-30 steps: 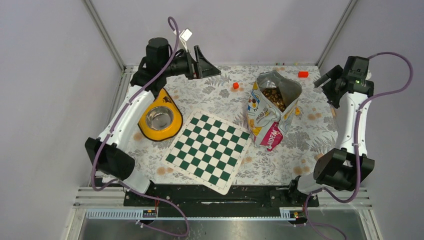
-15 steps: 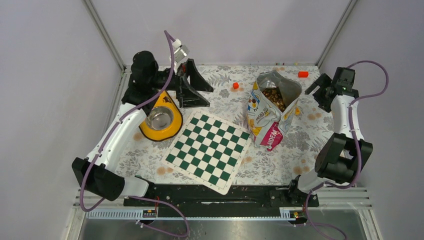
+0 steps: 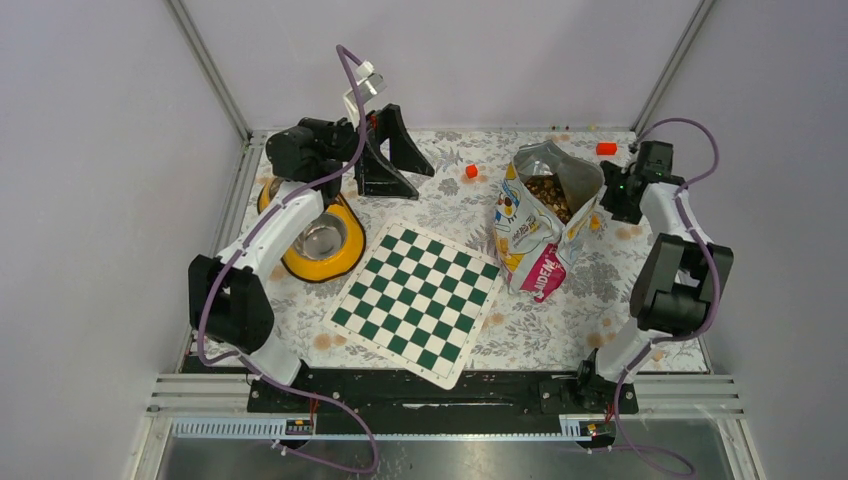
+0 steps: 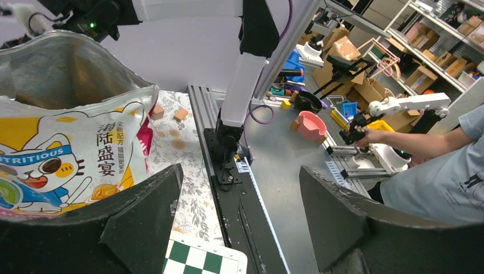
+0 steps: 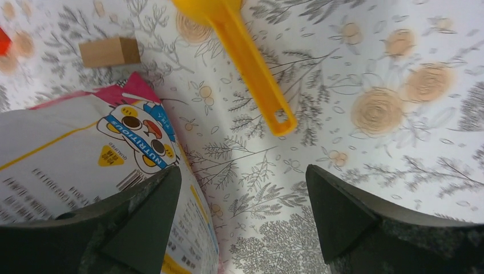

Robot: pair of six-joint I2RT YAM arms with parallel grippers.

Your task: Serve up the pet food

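Note:
The pet food [image 3: 550, 194] is brown kibble inside an open cat-print bag [image 3: 540, 225] standing right of centre; the bag also shows in the left wrist view [image 4: 63, 142] and the right wrist view [image 5: 80, 154]. A yellow bowl with a steel inside [image 3: 318, 240] sits at the left. A yellow scoop handle [image 5: 251, 63] lies on the cloth beside the bag. My left gripper [image 3: 398, 160] is open and empty above the back of the table, behind the bowl. My right gripper [image 3: 614, 195] is open and empty just right of the bag, over the floral cloth.
A green-and-white chessboard [image 3: 415, 300] lies in the middle front. Red cubes lie at the back [image 3: 471, 171] and back right [image 3: 606, 148]. A tan wooden block [image 5: 108, 51] lies by the bag. Frame posts stand at the back corners.
The right gripper has come down and left from the back right corner to the bag's right side. The left arm has shifted, its gripper turned and staying open at the back.

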